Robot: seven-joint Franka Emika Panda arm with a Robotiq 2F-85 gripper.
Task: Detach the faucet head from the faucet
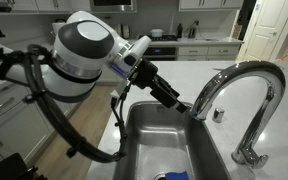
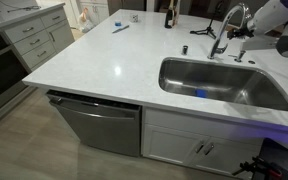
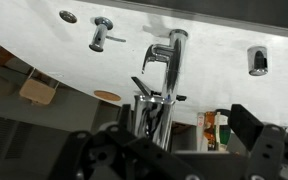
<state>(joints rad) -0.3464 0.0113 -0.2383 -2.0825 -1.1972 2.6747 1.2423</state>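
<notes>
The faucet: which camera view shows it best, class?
An exterior view: the faucet is large, whole arch to base. In an exterior view the faucet is small and distant. The wrist view shows it foreshortened.

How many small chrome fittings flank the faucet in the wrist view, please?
3: round cap far left, lever beside it, third fitting right of the faucet; others may be hidden.
</notes>
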